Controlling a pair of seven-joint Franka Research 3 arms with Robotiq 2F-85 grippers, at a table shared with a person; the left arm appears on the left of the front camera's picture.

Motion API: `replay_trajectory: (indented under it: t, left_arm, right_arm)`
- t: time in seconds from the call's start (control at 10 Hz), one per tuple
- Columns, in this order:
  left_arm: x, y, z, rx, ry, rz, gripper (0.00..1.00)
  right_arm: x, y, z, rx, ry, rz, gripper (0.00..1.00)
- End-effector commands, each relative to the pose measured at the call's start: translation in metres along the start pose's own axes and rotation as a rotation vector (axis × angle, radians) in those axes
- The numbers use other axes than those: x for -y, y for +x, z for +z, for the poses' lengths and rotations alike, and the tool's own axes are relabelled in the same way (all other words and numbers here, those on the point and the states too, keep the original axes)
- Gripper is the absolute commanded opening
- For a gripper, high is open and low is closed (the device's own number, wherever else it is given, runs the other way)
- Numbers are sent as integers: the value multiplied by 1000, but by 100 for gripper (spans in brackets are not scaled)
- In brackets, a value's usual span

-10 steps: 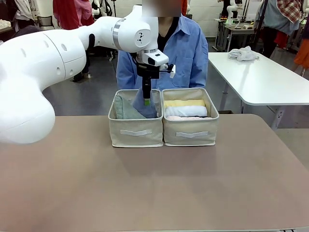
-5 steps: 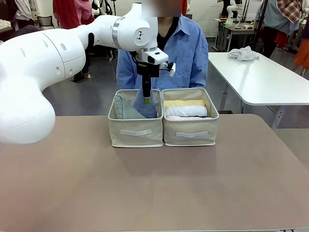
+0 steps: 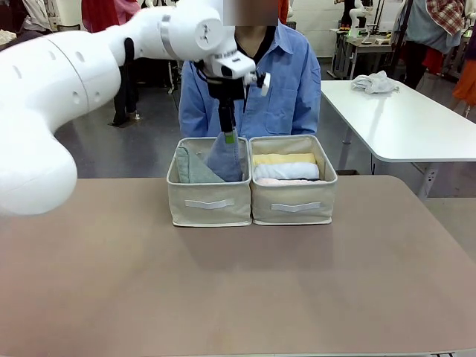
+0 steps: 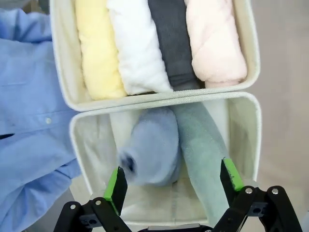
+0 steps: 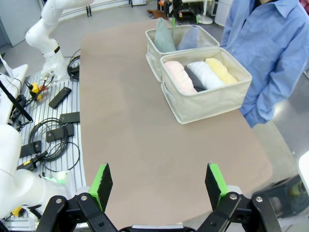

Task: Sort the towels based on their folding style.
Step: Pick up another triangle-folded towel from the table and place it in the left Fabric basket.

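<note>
In the front view the left gripper [image 3: 230, 137] hangs above the left bin [image 3: 209, 195], at the tip of the blue cone [image 3: 225, 158]; from here I cannot tell how wide its jaws stand. The green cone [image 3: 192, 168] leans at the blue cone's 9 o'clock. The right bin [image 3: 293, 201] touches the left bin at 3 o'clock and holds the yellow roll [image 3: 283, 158], white roll [image 3: 287, 171] and pink roll [image 3: 290, 181]. In the left wrist view the left gripper [image 4: 173, 179] is wide apart and empty above the blue cone [image 4: 153, 146] and green cone [image 4: 203, 147]; at 12 o'clock lie the yellow [image 4: 98, 48], white [image 4: 136, 43], dark grey roll [image 4: 174, 41] and pink [image 4: 213, 41] side by side. In the right wrist view the right gripper [image 5: 160, 184] is spread wide, empty, over the table [image 5: 135, 130], both bins at 12 o'clock.
</note>
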State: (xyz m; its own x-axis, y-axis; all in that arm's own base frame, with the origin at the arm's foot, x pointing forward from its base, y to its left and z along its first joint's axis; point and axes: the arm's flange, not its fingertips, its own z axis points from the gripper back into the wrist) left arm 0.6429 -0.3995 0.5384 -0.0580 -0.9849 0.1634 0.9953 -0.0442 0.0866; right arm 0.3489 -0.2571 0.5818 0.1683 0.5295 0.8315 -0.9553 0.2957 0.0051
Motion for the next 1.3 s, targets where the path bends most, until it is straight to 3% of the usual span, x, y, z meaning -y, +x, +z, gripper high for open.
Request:
replay_trajectory:
  t: [0.0, 0.6, 1.0, 1.2]
  left_arm:
    - [35, -41, 30, 85, -5, 9, 100]
    - [130, -131, 42, 128, -14, 162, 100]
    - [164, -159, 32, 112, -40, 198, 100]
    - [163, -158, 34, 86, -40, 194, 100]
  right_arm:
    - [0, 1, 2, 12, 5, 15, 100]
    - [0, 1, 2, 12, 5, 15, 100]
    - [0, 1, 2, 12, 5, 15, 100]
    - [0, 1, 2, 12, 5, 15, 100]
